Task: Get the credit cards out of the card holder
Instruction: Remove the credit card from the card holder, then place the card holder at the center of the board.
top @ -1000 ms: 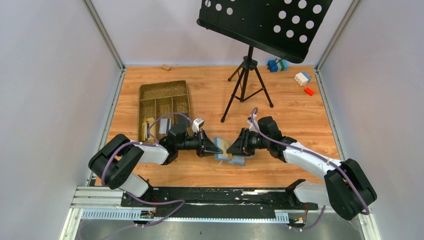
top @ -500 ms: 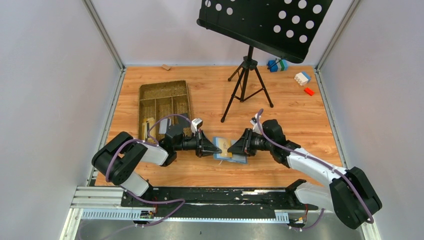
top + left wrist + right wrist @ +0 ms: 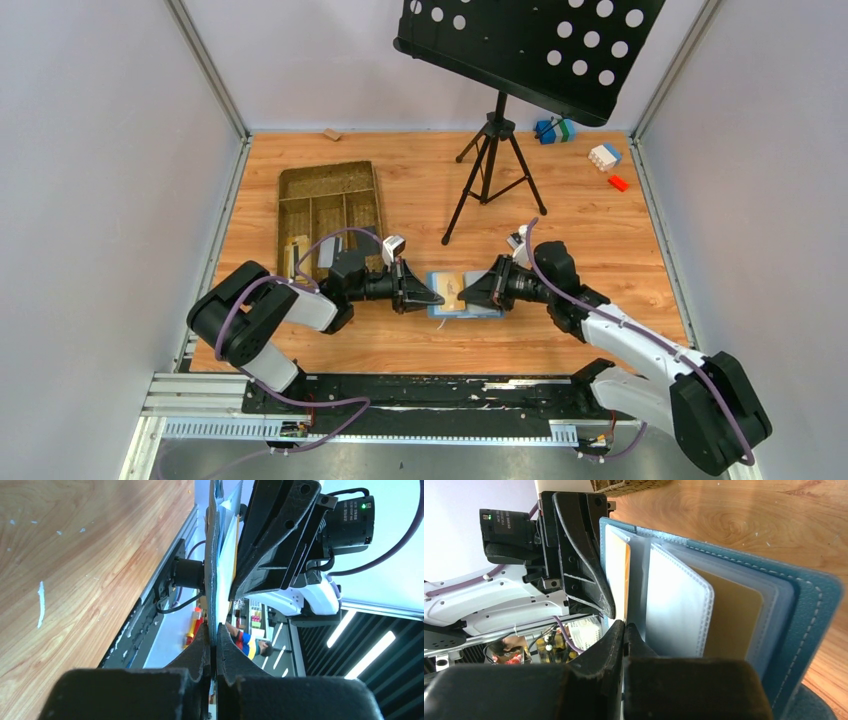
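Right tool (image 3: 624,625) has closed, seemingly onto an inner sleeve (image 3: 679,605) edge; left tool (image 3: 215,635) clamps card holder (image 3: 809,605).

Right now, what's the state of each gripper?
Left gripper: closed on the card holder's outer edge.
Right gripper: closed on an inner sleeve of the holder; whether a card is pinched cannot be told.

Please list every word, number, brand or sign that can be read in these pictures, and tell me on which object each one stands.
No text here can be read with certainty.
White print on the label of the left wrist camera: too small to read.
White print on the label of the right wrist camera: too small and blurred to read.
The card holder: no print visible on its cover or sleeves.
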`<state>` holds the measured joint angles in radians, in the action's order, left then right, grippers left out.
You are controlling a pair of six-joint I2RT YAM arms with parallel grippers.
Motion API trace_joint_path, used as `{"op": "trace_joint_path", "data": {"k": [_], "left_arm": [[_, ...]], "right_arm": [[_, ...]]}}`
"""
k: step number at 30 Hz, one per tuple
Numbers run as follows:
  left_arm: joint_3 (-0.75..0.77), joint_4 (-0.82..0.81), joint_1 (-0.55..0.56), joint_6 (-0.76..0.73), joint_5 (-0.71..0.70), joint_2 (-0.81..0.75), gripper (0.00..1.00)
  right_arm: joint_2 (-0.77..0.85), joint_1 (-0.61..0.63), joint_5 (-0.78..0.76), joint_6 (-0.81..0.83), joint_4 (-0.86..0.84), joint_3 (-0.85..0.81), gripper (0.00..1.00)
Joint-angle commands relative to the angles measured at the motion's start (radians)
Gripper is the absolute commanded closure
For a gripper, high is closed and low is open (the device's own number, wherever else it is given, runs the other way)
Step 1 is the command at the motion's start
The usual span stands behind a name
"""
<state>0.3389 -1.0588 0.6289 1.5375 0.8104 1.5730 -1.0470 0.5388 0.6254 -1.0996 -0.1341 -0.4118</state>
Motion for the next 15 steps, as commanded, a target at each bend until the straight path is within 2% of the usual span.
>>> {"op": "trace_joint_path", "data": {"k": [1, 11, 13, 15], "left_arm": [[-0.011, -0.077, 0.010, 0.010, -0.023, 0.000, 1.00], [-0.028, 0.065, 0.008, -0.084, -0.066, -0.040, 1.00], [-0.008, 0.171, 0.008, -0.143, -0.069, -0.052, 1.00], [0.026, 0.382, 0.010, -0.246, -0.083, -0.083, 0.96]], "right_arm": [[0.069, -0.047, 0.004, -0.004, 0.022, 0.011, 1.00], [0.176, -0.144, -0.016, 0.158, 0.305, 0.005, 1.00], [0.182, -0.145, -0.014, 0.176, 0.315, -0.004, 1.00], [0.182, -0.145, -0.016, 0.203, 0.330, -0.027, 1.00]]}}
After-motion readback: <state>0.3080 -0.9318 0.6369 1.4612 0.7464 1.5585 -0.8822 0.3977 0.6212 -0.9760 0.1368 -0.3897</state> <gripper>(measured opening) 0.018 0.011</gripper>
